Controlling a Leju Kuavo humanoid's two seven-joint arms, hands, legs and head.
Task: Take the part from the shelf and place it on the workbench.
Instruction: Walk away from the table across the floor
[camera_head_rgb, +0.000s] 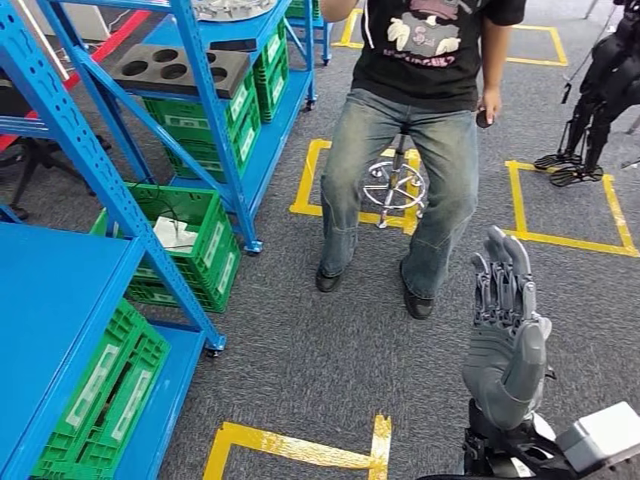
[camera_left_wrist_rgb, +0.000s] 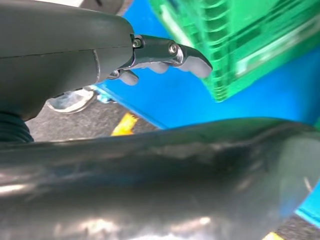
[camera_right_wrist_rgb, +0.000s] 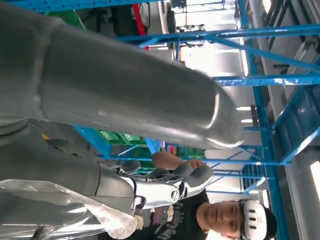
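Part-holding black tray (camera_head_rgb: 170, 68) sits on the blue shelf (camera_head_rgb: 226, 170), well apart from the right robot hand (camera_head_rgb: 506, 340), raised with fingers extended and empty; reaching risks clipping the seated person (camera_head_rgb: 423, 150) nearby.

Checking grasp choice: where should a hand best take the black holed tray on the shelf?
Probably the tray's thin edge facing the aisle, coming from the open front of the shelf. It lies flat, so fingers could go under and the thumb over. Keep to one side of the post that crosses in front.
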